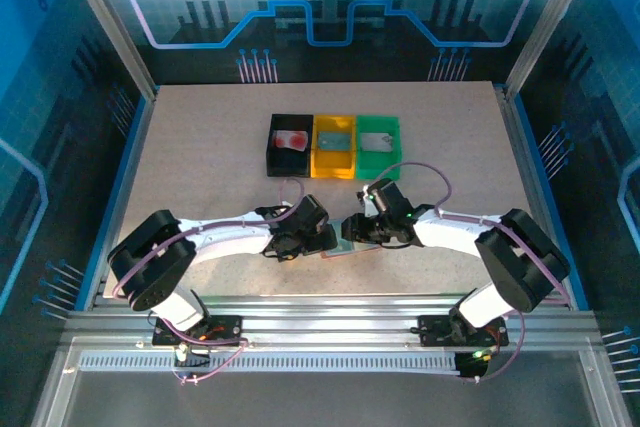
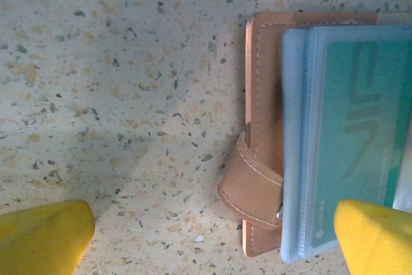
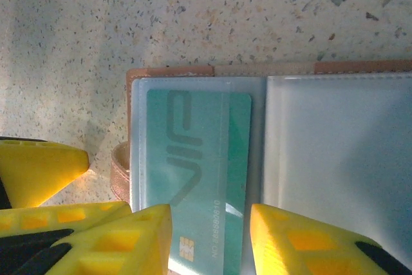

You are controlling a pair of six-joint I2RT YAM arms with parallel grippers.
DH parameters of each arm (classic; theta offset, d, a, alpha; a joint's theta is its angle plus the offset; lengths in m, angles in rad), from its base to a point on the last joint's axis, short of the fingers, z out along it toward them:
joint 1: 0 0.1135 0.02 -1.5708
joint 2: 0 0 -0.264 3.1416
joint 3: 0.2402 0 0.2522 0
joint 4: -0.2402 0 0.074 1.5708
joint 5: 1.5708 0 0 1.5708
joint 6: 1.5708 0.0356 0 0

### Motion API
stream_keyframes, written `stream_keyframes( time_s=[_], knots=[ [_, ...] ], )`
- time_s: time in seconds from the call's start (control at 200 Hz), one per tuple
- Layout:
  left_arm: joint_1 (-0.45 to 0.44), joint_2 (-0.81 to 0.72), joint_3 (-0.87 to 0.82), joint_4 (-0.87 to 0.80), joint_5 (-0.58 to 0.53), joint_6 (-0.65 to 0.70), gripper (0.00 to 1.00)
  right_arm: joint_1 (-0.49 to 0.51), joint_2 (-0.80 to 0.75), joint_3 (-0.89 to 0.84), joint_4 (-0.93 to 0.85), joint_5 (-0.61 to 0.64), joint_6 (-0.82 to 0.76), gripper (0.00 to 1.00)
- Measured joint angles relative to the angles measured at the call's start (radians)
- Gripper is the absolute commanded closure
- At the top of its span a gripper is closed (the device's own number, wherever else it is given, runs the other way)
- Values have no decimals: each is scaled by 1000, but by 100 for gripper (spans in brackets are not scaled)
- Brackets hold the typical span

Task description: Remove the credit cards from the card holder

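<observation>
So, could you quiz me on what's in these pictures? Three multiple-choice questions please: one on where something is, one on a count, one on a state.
1. Where is the teal-green card?
A) inside one of the bins
B) inside a clear sleeve of the card holder
C) held up in the air

2. How many square bins stand in the row?
A) three
B) two
C) five

3. How does the card holder lie?
A) folded shut
B) standing on edge
C) opened flat

Answers:
1 B: the card shows through the sleeve, with the holder's pink edge around it.
2 A: a black bin, a yellow bin and a green bin stand side by side.
3 C: in the right wrist view, both sleeve pages lie side by side, facing up.
</observation>
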Motion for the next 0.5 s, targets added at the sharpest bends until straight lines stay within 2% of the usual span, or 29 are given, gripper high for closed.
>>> stream_keyframes(
  time_s=[0.5],
  knots=[
    [-19,63,25,-29,-40,-46,1,0,59,-17,119,-21,15,74]
  ],
)
